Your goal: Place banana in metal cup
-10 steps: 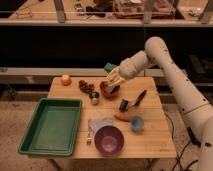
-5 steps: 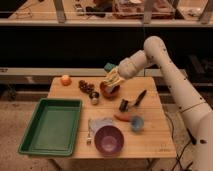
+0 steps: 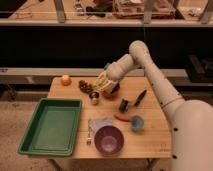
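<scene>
— Over the last half-second we saw the gripper [image 3: 100, 86] drop a little and shift left, away from the reddish bowl [image 3: 112, 92] and toward the metal cup [image 3: 93, 98].

— Agreed. It was closed around the banana [image 3: 103, 79], with the pale curve showing at the fingers. So the fruit was off the counter [image 3: 155, 127], hanging just above and to the right of the metal cup.

— We judged the carry nearly finished. What remained was to line up over the rim, lower, and let go.

— The cup's mouth looked narrow against the banana. We thought it would have to go in end first, or it might rest across the rim and tip out.

— And the neighbours were close. The dark cluster [image 3: 85, 86], perhaps grapes, sat just left of the metal cup. The reddish bowl sat just to its right, beneath the arm.

— We reckoned a careless descent could nudge either one, or knock the small cup over.

— Farther off, nothing stood in the way. The orange fruit [image 3: 65, 79] was at the back left corner, the green tray [image 3: 60, 101] on the left and the purple bowl [image 3: 109, 139] at the front. The light blue cup [image 3: 136, 123] had the carrot [image 3: 121, 118] beside it, and the dark holder [image 3: 123, 104] stood with its black-handled tool [image 3: 140, 95].
</scene>
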Robot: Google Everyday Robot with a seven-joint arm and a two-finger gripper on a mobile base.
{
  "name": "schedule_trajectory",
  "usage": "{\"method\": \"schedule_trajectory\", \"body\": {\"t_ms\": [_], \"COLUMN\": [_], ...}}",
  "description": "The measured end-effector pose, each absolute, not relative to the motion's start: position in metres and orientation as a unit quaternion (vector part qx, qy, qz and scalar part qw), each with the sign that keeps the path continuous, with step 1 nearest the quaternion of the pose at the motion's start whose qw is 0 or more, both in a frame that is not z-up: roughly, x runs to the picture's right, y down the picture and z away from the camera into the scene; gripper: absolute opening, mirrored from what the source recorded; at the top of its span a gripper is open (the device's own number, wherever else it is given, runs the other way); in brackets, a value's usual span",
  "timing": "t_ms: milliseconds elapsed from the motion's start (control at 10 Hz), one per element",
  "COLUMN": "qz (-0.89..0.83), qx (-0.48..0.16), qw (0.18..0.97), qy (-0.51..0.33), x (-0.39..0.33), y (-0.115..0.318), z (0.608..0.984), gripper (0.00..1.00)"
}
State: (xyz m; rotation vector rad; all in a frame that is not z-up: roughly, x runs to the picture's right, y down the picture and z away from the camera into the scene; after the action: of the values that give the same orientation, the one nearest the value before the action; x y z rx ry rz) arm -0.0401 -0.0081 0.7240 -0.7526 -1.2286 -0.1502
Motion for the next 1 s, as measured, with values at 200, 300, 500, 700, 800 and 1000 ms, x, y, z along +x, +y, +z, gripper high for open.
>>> {"method": "schedule_trajectory", "body": {"t_ms": [200, 300, 500, 700, 800, 1000], "qz": [-0.057, -0.046, -0.009, 0.045, 0.073, 0.099], "qx": [-0.361, -0.364, -0.362, -0.357, -0.354, -0.342], "qw": [0.733, 0.730, 0.725, 0.721, 0.718, 0.713], "qy": [-0.573, -0.577, -0.585, -0.592, -0.595, -0.604], "x": [-0.053, -0.057, -0.066, -0.074, -0.078, -0.087], "y": [0.006, 0.012, 0.022, 0.031, 0.036, 0.033], "z": [0.739, 0.747, 0.764, 0.781, 0.790, 0.794], "gripper": [0.00, 0.00, 0.00, 0.00, 0.00, 0.00]}}
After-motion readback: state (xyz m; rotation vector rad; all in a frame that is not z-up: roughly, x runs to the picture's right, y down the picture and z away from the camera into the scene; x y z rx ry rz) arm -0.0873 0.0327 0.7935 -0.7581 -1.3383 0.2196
